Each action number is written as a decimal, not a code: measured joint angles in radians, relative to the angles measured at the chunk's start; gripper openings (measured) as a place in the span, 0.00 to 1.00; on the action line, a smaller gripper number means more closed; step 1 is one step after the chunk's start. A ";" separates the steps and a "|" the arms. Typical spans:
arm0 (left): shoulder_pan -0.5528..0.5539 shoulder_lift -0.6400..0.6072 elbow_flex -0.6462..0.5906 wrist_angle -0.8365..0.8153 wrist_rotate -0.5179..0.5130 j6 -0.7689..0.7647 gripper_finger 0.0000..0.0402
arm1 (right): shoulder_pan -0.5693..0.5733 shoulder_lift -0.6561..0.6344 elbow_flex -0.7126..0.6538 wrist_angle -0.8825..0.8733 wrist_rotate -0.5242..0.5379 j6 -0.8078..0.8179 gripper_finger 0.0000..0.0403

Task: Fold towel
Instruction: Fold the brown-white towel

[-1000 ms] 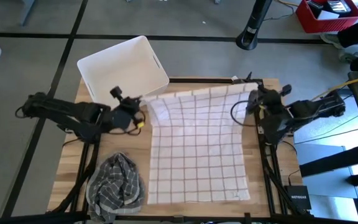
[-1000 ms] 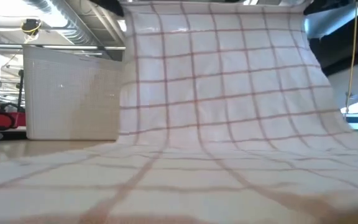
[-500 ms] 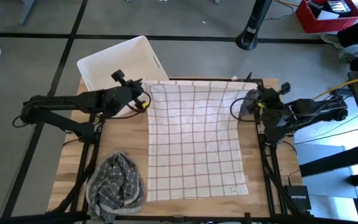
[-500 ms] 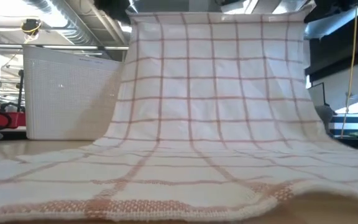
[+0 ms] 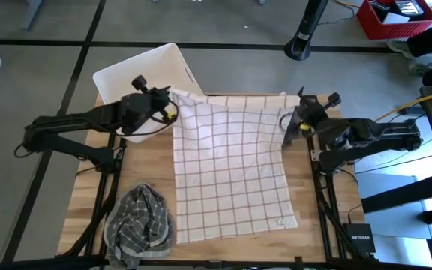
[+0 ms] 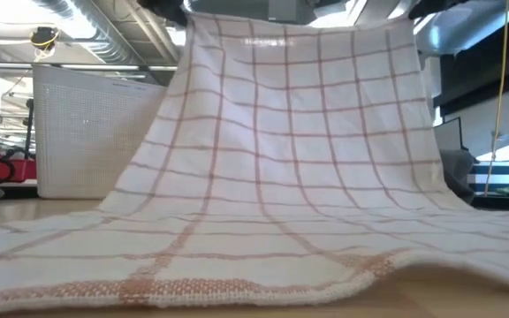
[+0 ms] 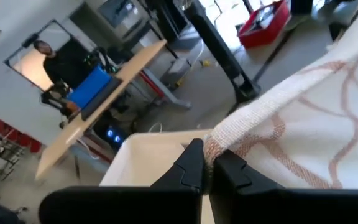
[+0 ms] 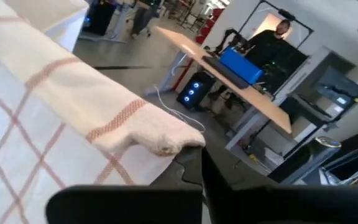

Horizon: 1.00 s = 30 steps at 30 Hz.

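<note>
Two grippers held towel (image 5: 229, 165) far corners aloft: left gripper (image 5: 169, 111) clamped one beside bin (image 5: 147, 75), right gripper (image 5: 289, 124) clamped other; near edge lay on table (image 5: 313, 202).

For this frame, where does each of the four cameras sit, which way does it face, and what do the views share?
High view: overhead, looking straight down on the table; both arms show, left gripper and right gripper pinching the towel.
Low view: table height, looking level across; mainly the raised towel and white bin.
Left wrist view: past its shut fingers at a towel corner.
Right wrist view: same, opposite corner.
Shared: the towel, in all four.
</note>
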 joint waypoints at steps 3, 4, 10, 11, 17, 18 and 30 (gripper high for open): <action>-0.042 -0.042 0.000 -0.033 0.003 -0.008 0.00 | -0.029 -0.005 0.001 0.020 -0.088 -0.030 0.00; -0.061 -0.057 0.000 -0.050 0.003 -0.022 0.00 | -0.027 -0.008 0.002 0.009 -0.106 -0.021 0.00; -0.211 -0.159 0.000 -0.196 0.105 -0.257 0.00 | -0.026 -0.015 0.005 -0.076 -0.347 0.173 0.00; -0.233 -0.169 0.000 -0.227 0.144 -0.315 0.00 | -0.026 -0.012 0.005 -0.105 -0.404 0.217 0.00; -0.374 -0.158 0.000 -0.375 0.332 -0.627 0.00 | -0.002 0.000 0.005 -0.286 -0.634 0.417 0.00; -0.403 -0.147 0.000 -0.387 0.342 -0.660 0.00 | 0.018 0.001 0.005 -0.316 -0.644 0.446 0.00; -0.737 0.077 0.000 -0.397 0.346 -1.014 0.00 | 0.405 0.074 0.005 -0.371 -0.673 0.757 0.00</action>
